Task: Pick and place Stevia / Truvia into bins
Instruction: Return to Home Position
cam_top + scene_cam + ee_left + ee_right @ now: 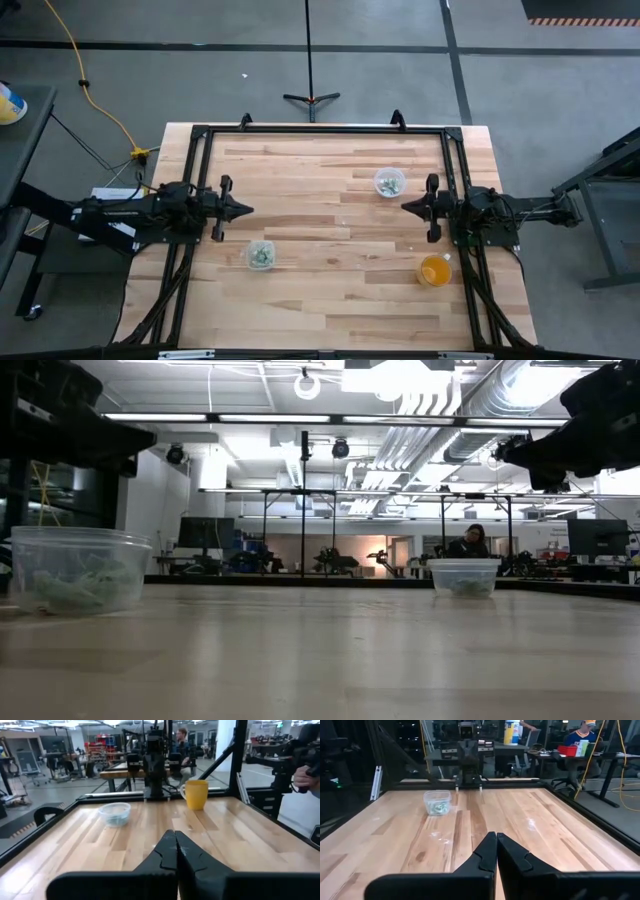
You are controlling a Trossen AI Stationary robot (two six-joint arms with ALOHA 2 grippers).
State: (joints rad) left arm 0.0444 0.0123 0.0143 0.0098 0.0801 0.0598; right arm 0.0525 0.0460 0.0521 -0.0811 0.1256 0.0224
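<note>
Two clear plastic cups stand on the table on their bases. One cup (260, 255) sits near the left arm, also seen in the low view (75, 568) and the right wrist view (437, 802). The other cup (389, 182) sits toward the far right, also seen in the low view (464, 577) and the left wrist view (114, 813). Pale green and white packets (261, 257) lie inside both. My left gripper (246, 210) is shut at the table's left side, raised above the wood. My right gripper (405, 207) is shut at the right side, facing it.
An orange translucent cup (435, 270) stands near the right arm's base, seen as a yellow-orange cup (195, 794) in the left wrist view. A black frame (320, 131) borders the table's far and side edges. People sit in the room beyond the table.
</note>
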